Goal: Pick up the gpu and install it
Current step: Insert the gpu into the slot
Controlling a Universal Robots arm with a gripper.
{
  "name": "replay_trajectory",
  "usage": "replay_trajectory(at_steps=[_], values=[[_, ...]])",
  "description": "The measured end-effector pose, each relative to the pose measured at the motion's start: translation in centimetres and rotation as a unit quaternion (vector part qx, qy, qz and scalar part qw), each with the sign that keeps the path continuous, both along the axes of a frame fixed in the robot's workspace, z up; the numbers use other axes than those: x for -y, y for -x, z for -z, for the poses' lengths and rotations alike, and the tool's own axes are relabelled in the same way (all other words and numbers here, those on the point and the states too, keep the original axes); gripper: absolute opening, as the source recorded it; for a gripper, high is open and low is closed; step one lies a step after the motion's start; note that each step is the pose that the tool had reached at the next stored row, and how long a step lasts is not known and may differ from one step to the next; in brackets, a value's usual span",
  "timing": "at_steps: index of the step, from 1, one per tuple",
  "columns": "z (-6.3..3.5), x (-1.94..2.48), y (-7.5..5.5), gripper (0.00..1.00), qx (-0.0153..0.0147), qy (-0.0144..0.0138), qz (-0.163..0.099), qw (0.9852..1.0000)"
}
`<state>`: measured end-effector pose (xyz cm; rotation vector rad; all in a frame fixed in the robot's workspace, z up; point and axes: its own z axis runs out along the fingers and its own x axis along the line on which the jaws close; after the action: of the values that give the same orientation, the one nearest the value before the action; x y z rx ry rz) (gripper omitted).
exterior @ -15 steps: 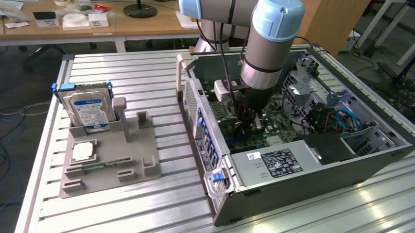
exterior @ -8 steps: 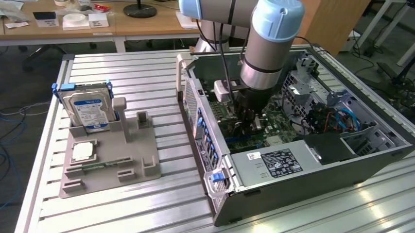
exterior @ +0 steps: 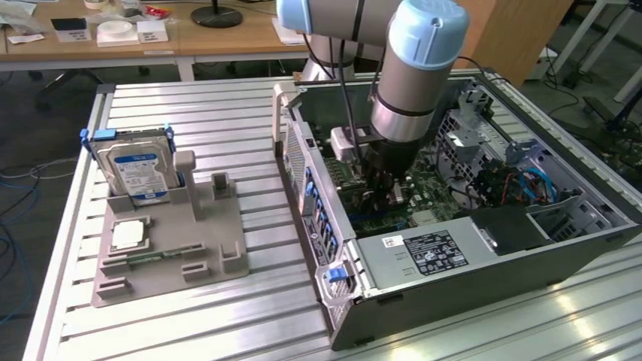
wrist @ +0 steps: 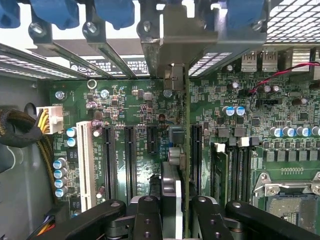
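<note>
On the exterior view's left, a grey fixture tray (exterior: 216,259) rests on the slatted aluminium table (exterior: 150,331). A blue-labelled hard drive (exterior: 140,169) stands upright at its far end, and a square CPU chip (exterior: 131,235) lies nearer. To the right sits the open computer case (exterior: 522,259), the arm reaching down into it. The gripper (wrist: 177,207) is clamped narrow on the gpu (wrist: 175,150), which stands edge-on over the green motherboard (wrist: 135,115), its silver bracket (wrist: 172,47) against the case's rear slots.
</note>
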<state>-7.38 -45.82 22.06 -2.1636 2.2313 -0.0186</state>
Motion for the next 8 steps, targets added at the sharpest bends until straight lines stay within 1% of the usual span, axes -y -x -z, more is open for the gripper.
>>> replay_trajectory(at_steps=[8], values=[[0.13, 0.0, 0.0, 0.28, -0.0001, -0.0001, 0.0, 1.0]])
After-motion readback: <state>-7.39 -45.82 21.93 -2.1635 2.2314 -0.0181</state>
